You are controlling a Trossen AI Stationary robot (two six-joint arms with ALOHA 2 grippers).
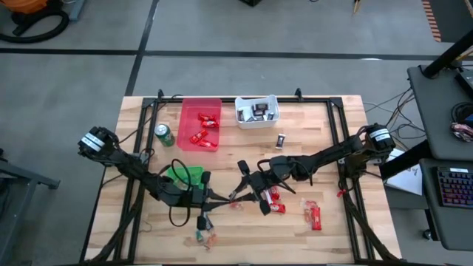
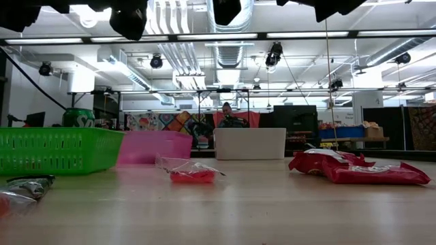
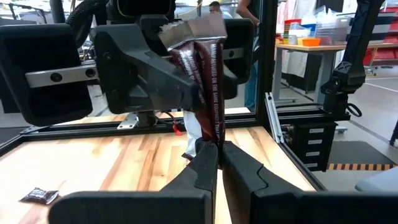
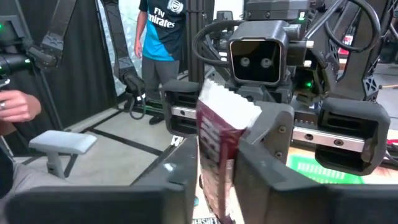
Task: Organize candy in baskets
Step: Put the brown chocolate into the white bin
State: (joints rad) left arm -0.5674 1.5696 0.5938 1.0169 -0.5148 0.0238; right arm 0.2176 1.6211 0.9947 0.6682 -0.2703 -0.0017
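A dark-wrapped mini bar with a crimped silver end stands between the two arms at mid-table, gripped from both sides. The left gripper has its fingers pressed together on the bar's lower edge, while the right gripper faces it head-on, its fingers closed against the wrapper from either side — both hold the same piece of candy.

In the high view the grippers meet just in front of the green basket, which sits beneath the left arm. Red-wrapped bars lie on the wood beside the right gripper, and two more red pieces rest farther toward the right front. A lone dark mini bar lies near the white basket, which holds dark and silver pieces at the table's far edge. Next to it the red basket contains several red bars, with a green soda can standing just at its left side. A few mixed-colour sweets sit near the front edge.

From table height, a small clear-wrapped red sweet lies in the foreground between the green basket and a crumpled red wrapper. A person in a blue shirt stands in the room beyond — seen past the right arm's wrist.
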